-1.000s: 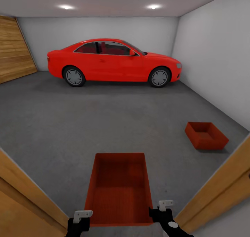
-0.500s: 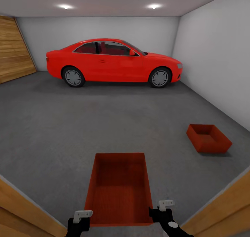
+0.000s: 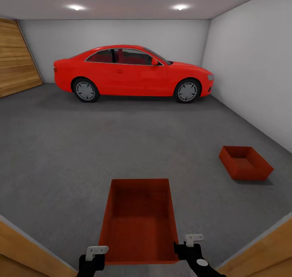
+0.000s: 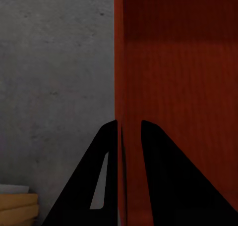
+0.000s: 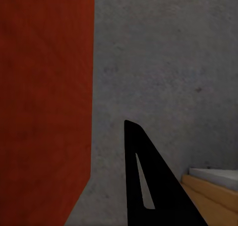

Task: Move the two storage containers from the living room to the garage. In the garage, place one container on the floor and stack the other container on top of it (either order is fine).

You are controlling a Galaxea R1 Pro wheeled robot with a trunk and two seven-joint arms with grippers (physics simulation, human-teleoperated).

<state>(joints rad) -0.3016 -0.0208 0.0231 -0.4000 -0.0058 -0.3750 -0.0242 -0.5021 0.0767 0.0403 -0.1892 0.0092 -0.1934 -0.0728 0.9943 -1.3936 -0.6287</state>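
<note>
The left gripper point(image 4: 130, 132) has its two dark fingers clamped on the thin side wall of an orange-red open bin point(image 3: 140, 220) with a ribbed bottom. The right gripper point(image 3: 194, 248) sits at the opposite wall; only one finger shows, so its grip is unclear. Both arms reach low, carrying it over grey concrete floor point(image 3: 81, 147). A matching second bin point(image 3: 245, 162) rests to the right, well short of the red car point(image 3: 132, 72).
</note>
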